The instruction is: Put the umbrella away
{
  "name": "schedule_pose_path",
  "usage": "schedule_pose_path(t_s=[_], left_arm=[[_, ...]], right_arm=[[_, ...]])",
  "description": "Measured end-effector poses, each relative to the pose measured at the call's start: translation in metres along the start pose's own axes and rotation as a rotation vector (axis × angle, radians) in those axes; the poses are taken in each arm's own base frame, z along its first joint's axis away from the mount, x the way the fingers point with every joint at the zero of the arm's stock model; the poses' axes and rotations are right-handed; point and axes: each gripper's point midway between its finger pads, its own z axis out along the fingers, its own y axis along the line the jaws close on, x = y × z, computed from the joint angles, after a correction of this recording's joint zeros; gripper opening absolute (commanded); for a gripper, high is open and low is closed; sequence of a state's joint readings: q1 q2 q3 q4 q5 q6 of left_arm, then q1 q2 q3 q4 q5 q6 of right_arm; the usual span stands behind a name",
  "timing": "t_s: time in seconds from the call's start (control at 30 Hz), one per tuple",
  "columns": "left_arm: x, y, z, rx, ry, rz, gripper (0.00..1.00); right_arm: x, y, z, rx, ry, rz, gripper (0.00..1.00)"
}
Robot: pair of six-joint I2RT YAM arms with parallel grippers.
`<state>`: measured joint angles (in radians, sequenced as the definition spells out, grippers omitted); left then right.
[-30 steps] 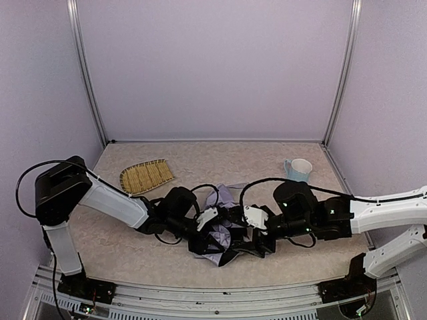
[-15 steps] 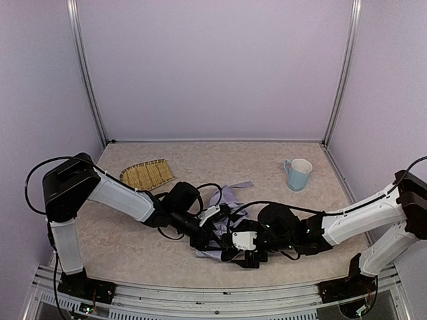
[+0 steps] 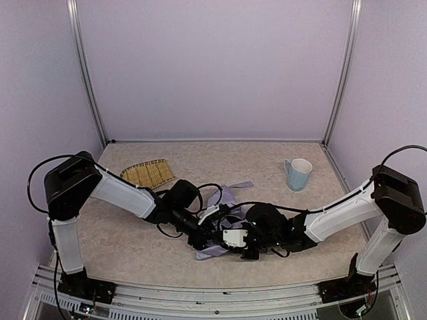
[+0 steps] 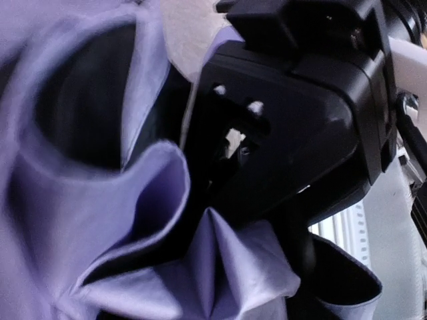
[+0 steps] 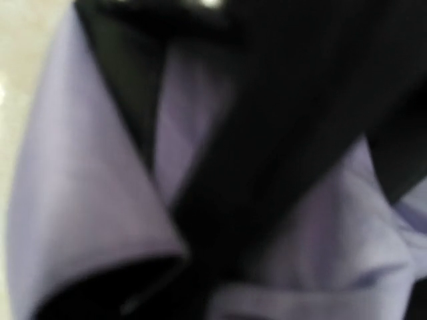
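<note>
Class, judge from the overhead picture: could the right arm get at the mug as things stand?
Probably yes. The mug stands alone on the bare table with nothing blocking it, though the right gripper is buried in the umbrella folds.

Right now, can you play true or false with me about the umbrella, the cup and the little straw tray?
1. The umbrella lies on the table in a loose, crumpled heap. True.
2. The cup has fallen on its side. False: it stands upright.
3. The cup sits on the straw tray. False: the tray is at the back left with nothing on it, and the cup stands apart at the back right.
4. The left gripper and the right gripper are both down at the umbrella. True.
5. The umbrella is bright red. False: it is pale lavender with a black lining.
</note>
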<state>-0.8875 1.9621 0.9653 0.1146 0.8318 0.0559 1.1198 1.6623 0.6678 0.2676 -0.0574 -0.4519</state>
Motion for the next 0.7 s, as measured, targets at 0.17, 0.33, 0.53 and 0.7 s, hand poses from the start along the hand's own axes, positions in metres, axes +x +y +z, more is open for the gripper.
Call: schedule_pose_path(t_s=[0.17, 0.33, 0.53, 0.7], left_arm=[[-0.008, -0.003, -0.008, -0.024, -0.014, 0.023, 0.84], [-0.019, -0.002, -0.033, -0.13, -0.083, 0.052, 0.96], [-0.037, -0.007, -0.072, -0.259, -0.239, 0.124, 0.93], [-0.044, -0.02, -0.109, -0.392, -0.379, 0.198, 0.86]], right_arm=[[-0.005, 0.005, -0.004, -0.038, -0.021, 0.06, 0.15], [-0.011, 0.008, -0.005, -0.104, -0.025, 0.166, 0.12], [-0.014, 0.012, -0.008, -0.193, -0.022, 0.296, 0.12], [-0.013, 0.014, -0.012, -0.305, -0.001, 0.414, 0.11]])
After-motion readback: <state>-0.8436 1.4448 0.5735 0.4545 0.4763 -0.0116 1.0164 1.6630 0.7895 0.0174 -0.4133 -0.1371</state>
